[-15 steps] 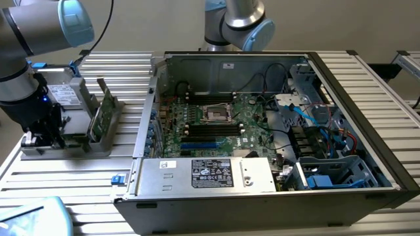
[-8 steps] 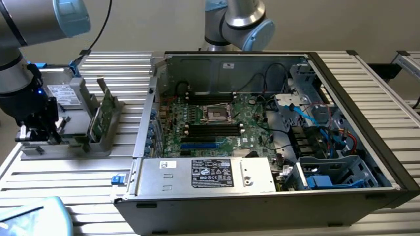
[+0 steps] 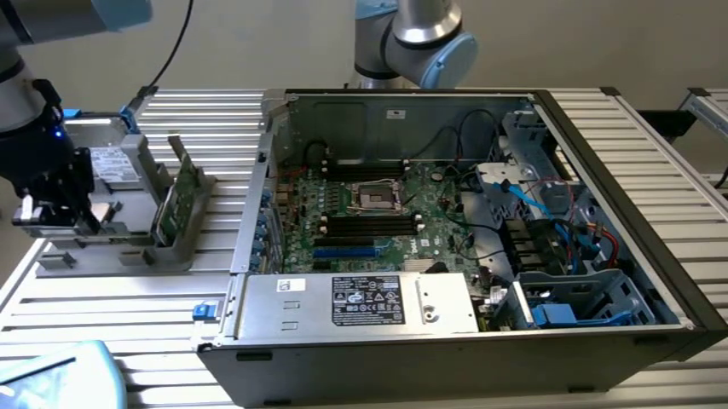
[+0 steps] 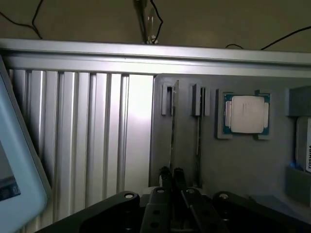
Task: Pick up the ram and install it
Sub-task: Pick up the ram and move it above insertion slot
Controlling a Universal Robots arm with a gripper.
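Note:
One ram stick stands on edge in a slot of a grey holder [image 4: 233, 160], another is lifted out in my gripper. One ram stick [image 4: 172, 131] lines up with my gripper [image 4: 172, 175], the other ram stick [image 4: 198, 141] stands beside it. The fingers [image 4: 165, 175] are close together with a ram stick between them. In the exterior view one ram [image 3: 176, 192] stick stands upright in the holder on that view's left. My gripper [image 3: 51, 223] hangs further left, holding the other ram stick. The open computer case holds the motherboard [image 3: 364, 213] with its dark memory slots [image 3: 370, 226].
A square silver processor [image 4: 246, 114] lies in the holder beside the sticks, with a drive [image 4: 303, 148] past it. The case's metal wall [image 3: 256, 204] rises between holder and motherboard. A pale blue object [image 3: 57, 375] sits at the table's front corner. Cables and a power supply [image 3: 364, 300] crowd the case.

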